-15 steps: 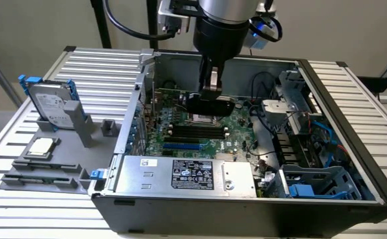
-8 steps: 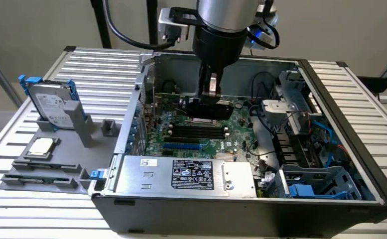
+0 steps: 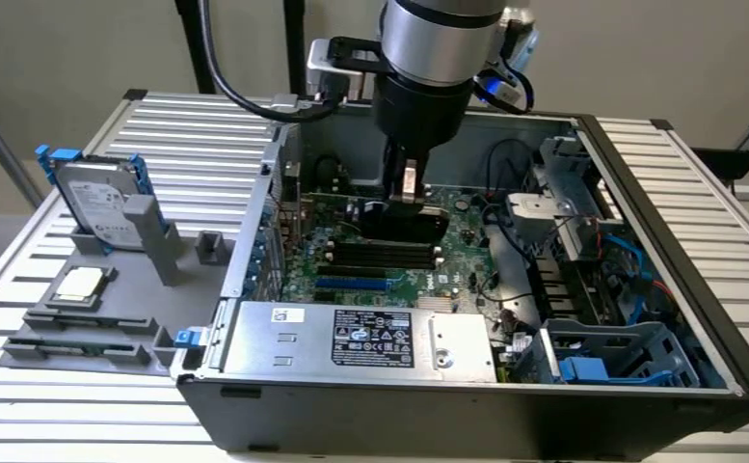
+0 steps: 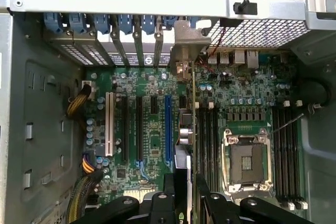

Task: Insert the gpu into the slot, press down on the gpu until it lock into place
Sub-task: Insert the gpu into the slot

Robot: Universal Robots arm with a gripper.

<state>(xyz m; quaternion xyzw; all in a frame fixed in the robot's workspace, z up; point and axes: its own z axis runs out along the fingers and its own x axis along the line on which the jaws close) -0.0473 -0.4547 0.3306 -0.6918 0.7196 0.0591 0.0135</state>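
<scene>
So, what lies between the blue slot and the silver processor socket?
In the wrist view, black memory slots lie between the blue slot and the socket; the gpu, seen edge-on, also crosses that stretch.

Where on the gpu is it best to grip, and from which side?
Its upper long edge, from above: the gpu stands on edge over the board, so both flat faces are open and the lower edge stays free for the slot.

I count one gpu (image 3: 400, 224), one blue slot (image 4: 168, 129), one drive (image 3: 97, 203), one power supply (image 3: 361, 338), one socket (image 4: 248, 161), one case (image 3: 477, 424), one arm (image 3: 432, 48).
</scene>
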